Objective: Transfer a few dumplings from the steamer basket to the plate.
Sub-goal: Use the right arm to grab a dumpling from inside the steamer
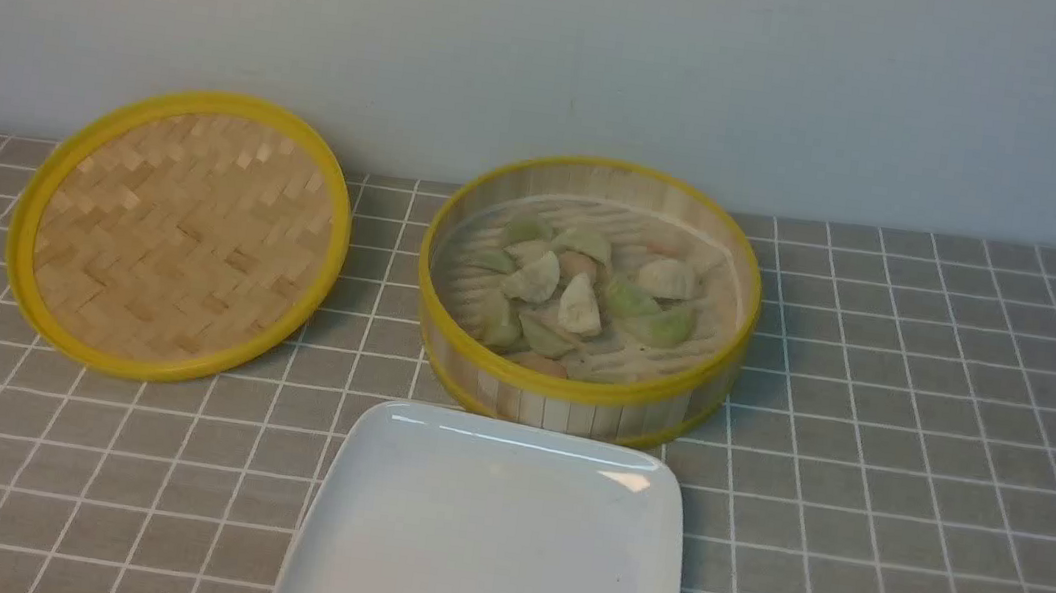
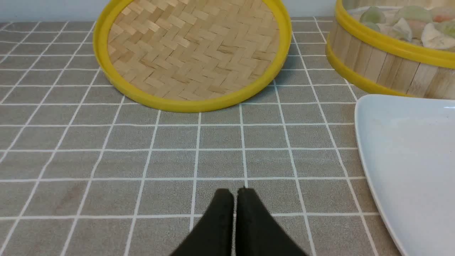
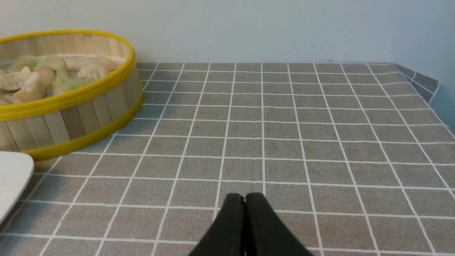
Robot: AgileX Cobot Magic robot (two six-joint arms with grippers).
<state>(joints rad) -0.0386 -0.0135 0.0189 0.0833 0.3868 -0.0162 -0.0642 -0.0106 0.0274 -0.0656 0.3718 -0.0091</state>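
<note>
left end effector (image 2: 235, 193), right end effector (image 3: 244, 198), closed

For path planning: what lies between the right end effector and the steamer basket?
Only bare tablecloth separates right end effector from steamer basket; right wrist view.

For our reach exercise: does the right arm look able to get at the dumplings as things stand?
Probably yes: the steamer basket is uncovered, dumplings exposed, and nothing stands between it and the shut right end effector.
</note>
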